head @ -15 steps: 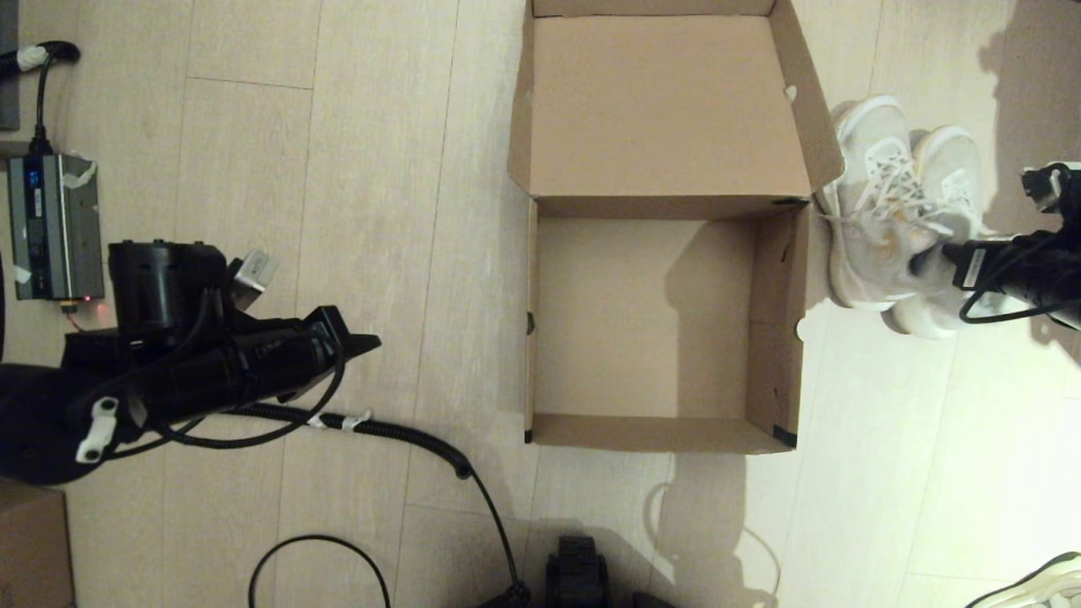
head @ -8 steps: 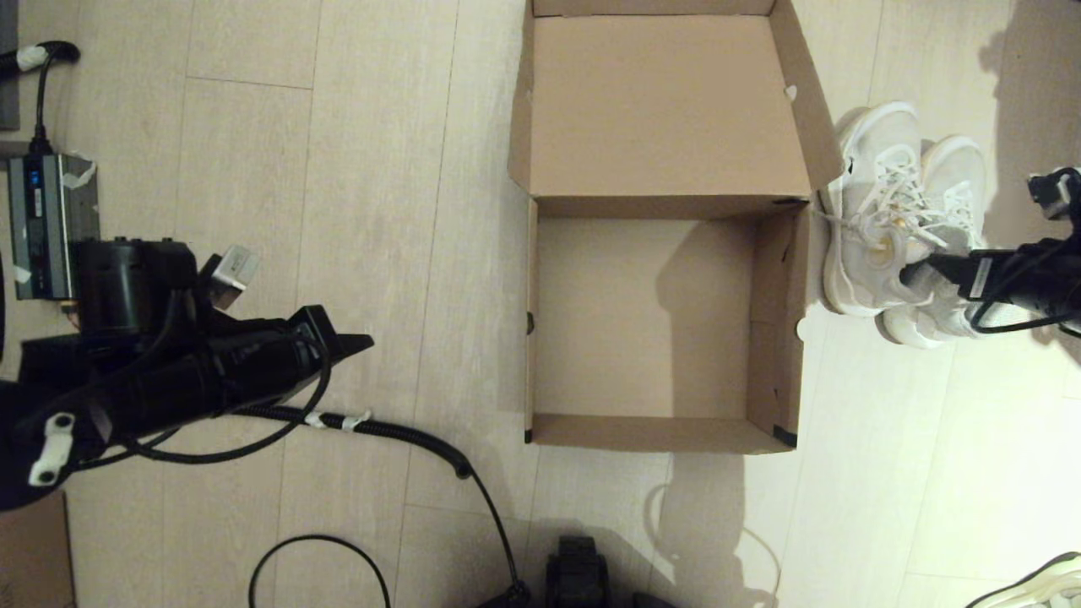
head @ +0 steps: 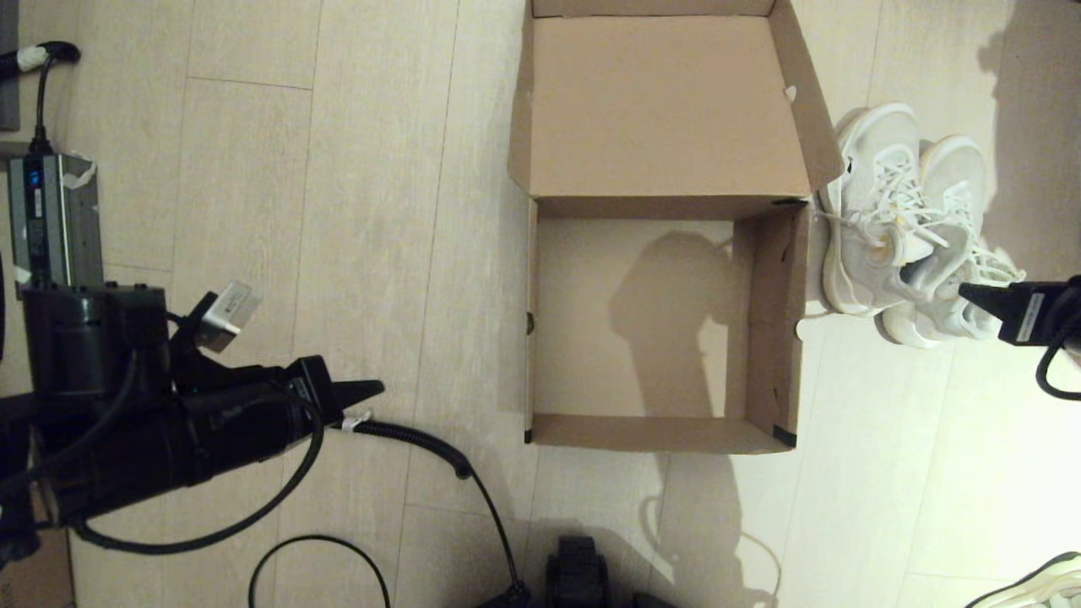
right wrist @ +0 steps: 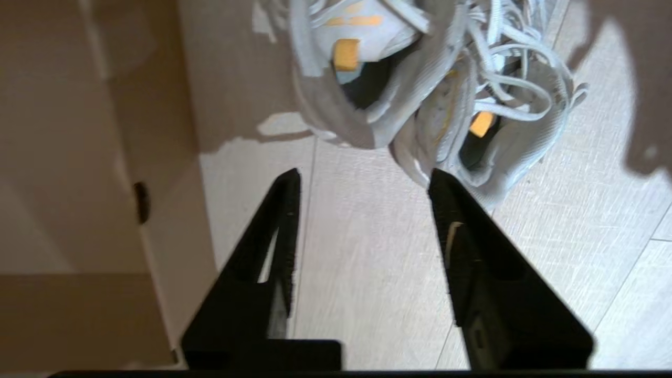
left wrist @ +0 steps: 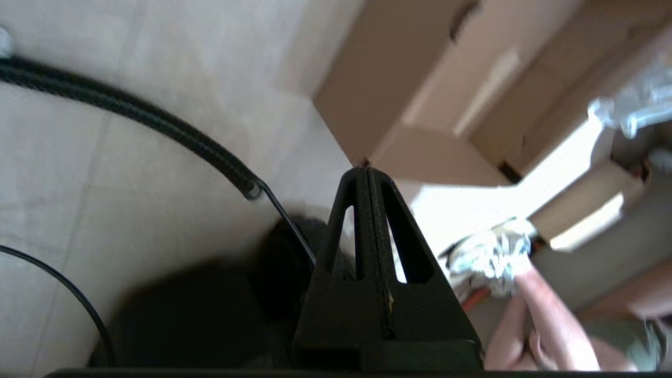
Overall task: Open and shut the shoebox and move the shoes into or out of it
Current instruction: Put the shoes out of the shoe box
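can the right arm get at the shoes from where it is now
Probably yes. The right gripper is open, just short of the shoes on the floor beside the shoebox, with only bare floor between.

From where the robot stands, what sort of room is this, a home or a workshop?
Probably an indoor test room: pale wood-look plank floor, loose cables and a grey power unit lying on it, plus an open shoebox beside white shoes.

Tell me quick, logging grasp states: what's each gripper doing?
Left gripper: shut, holding nothing.
Right gripper: open, empty, just short of the shoes.
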Robot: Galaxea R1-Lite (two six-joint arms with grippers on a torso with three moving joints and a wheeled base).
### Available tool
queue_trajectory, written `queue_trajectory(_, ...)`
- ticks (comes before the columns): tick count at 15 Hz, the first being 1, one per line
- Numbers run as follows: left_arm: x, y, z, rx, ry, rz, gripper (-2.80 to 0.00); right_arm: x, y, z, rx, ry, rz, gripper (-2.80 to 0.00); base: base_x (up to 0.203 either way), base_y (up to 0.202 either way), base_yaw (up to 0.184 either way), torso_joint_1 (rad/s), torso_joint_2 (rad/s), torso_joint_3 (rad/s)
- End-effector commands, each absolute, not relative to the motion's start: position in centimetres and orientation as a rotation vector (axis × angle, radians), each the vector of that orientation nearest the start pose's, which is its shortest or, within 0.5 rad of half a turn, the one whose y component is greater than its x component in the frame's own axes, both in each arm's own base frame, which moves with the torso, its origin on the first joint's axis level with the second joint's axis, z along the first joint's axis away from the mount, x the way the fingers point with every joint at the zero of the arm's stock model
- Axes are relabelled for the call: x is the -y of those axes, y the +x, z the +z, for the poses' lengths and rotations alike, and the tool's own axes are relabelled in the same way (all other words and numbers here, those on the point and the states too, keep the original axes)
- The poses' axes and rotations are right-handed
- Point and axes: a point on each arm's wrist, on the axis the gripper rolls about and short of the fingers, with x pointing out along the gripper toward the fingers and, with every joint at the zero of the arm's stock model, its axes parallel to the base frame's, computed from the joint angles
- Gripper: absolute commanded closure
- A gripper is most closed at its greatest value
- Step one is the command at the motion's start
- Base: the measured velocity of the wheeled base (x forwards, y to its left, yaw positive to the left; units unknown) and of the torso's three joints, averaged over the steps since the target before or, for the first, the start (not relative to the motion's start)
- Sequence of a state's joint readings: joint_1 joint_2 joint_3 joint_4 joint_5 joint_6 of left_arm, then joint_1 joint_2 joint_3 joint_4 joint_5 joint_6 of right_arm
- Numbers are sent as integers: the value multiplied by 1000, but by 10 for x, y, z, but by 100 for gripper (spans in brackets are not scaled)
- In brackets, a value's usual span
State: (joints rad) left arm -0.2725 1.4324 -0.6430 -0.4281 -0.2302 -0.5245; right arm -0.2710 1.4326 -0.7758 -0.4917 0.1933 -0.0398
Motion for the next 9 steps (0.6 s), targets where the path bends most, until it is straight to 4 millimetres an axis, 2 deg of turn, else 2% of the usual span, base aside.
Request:
queue_trajectory(1,73,216,189,-496,-493,-423,0,53,224,238,-137,-10,-48,0,0,0,0,0,0,0)
queue_trajectory(4,89,214,183,-541,-474,-480,0,34,227,224,-184,0,79,0,0,0,0,0,0,0)
queue_trajectory(7,98,236,166,-595,-423,-471,0,33,253,197,-278,19,100,0,0,0,0,0,0,0)
queue_trajectory(9,106,259,157,-607,-376,-475,0,36,273,182,-294,18,87,0,0,0,0,0,0,0)
